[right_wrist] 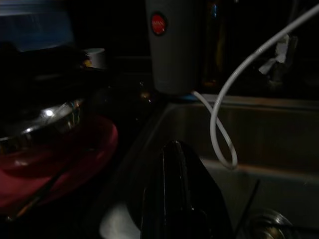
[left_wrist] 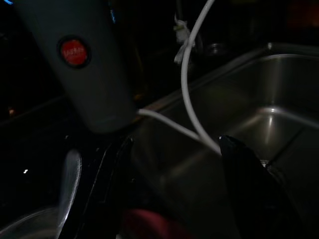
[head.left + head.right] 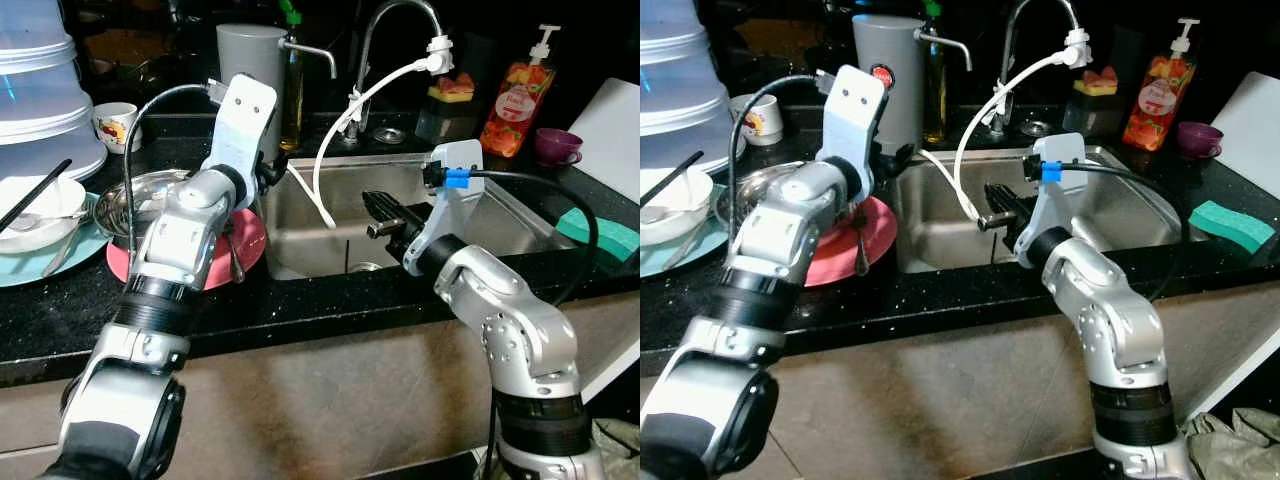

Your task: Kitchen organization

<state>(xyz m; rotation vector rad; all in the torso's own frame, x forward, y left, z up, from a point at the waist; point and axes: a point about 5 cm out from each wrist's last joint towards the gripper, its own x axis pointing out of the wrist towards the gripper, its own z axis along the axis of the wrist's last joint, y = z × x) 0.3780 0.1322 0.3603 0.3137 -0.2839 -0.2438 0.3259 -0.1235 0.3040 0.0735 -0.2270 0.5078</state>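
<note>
From the head, left eye: the robot stands at a black speckled worktop [image 3: 330, 310] with a steel sink [image 3: 520, 225] set in it. Its left arm reaches over the pink plate [image 3: 245, 250], which lies just beside the sink's left rim with a spoon [image 3: 236, 262] on it and a steel bowl [image 3: 140, 200] at its far edge. The right claw [image 3: 385, 215] hangs over the sink basin, holding nothing I can see. A white hose [image 3: 330, 150] runs down from the tap [image 3: 400, 20] into the basin.

Right eye: same scene. A green sponge [image 3: 1230, 225] lies on the worktop right of the sink, a soap bottle [image 3: 1155, 90] and a purple cup [image 3: 1198, 138] stand behind it, and a grey canister [image 3: 890, 80] stands at the back left. Further left sit a white bowl [image 3: 670, 205] on a pale blue plate [image 3: 690, 255] and a mug [image 3: 760, 118].

Left wrist: dark, but the left claw [image 2: 174, 164] shows two fingers spread wide, empty, pointing past the plate's edge towards the canister and hose.

Right wrist: very dark; the black fingers look pressed together over the sink, with the plate and bowl off to one side.

My guess is the dirty dishes are being cleared into the sink. The next move calls for lowering the open left claw onto the plate rim or the bowl, minding the hose.
</note>
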